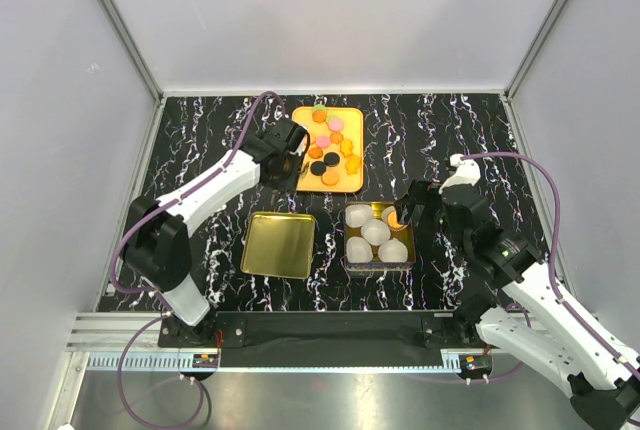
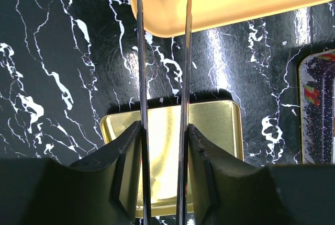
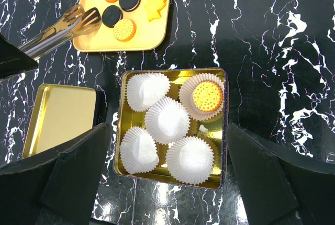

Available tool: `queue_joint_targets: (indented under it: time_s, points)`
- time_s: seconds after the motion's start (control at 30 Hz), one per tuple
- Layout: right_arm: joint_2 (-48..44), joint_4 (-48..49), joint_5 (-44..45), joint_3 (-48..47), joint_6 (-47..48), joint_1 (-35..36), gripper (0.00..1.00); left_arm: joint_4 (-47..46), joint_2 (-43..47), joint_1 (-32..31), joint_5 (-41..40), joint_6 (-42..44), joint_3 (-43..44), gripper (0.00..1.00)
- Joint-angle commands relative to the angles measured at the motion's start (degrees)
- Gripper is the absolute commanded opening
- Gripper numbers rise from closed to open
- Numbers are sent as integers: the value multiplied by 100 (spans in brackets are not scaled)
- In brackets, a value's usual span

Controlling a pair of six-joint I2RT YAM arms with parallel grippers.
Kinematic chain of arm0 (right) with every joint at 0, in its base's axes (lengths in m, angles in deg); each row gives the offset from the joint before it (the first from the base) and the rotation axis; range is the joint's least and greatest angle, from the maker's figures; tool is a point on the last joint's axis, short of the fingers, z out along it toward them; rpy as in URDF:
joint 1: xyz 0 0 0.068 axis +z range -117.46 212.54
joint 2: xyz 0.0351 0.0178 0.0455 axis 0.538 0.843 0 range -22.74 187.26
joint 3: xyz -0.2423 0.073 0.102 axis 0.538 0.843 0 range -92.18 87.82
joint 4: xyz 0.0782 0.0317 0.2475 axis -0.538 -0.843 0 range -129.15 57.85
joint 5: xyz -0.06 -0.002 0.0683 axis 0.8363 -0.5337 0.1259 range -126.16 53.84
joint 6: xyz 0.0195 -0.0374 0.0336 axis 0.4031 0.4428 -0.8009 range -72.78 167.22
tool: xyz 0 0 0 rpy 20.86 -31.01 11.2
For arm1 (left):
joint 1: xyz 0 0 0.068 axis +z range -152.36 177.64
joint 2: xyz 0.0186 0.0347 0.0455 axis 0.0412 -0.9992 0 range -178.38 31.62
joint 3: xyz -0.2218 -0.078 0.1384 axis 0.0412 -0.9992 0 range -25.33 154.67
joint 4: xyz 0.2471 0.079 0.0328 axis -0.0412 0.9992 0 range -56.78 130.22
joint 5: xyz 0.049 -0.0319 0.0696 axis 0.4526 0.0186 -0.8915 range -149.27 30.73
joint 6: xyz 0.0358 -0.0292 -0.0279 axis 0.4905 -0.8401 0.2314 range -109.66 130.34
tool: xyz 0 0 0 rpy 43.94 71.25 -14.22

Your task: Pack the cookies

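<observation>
One cookie [image 3: 208, 97] sits in the tin's [image 3: 175, 73] upper-right cup, four cups still empty; other cookies [image 3: 124, 29] lie on the tray [image 3: 89, 44], upper left. Left gripper [image 2: 164, 136] clamps tongs [image 3: 60, 30], tips slightly parted, seemingly empty

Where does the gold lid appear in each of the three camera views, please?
Top external: gold lid lower centre-left, beside the tin.
Left wrist: bottom centre, partly behind the left gripper.
Right wrist: left edge, mid-height.
Shared landmark: the yellow tray.
</observation>
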Motion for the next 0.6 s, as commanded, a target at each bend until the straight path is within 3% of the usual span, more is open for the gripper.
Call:
queue_joint_targets:
  time_s: [0.0, 0.33, 0.57]
  points:
    - [-41, 160, 19, -14, -47, 25, 100, 64, 230, -23, -193, 136, 376, 34]
    - [38, 168, 81, -111, 14, 16, 100, 320, 546, -58, -79, 232, 667, 32]
    - [205, 168, 116, -260, 93, 25, 100, 522, 889, -505, 0, 197, 763, 33]
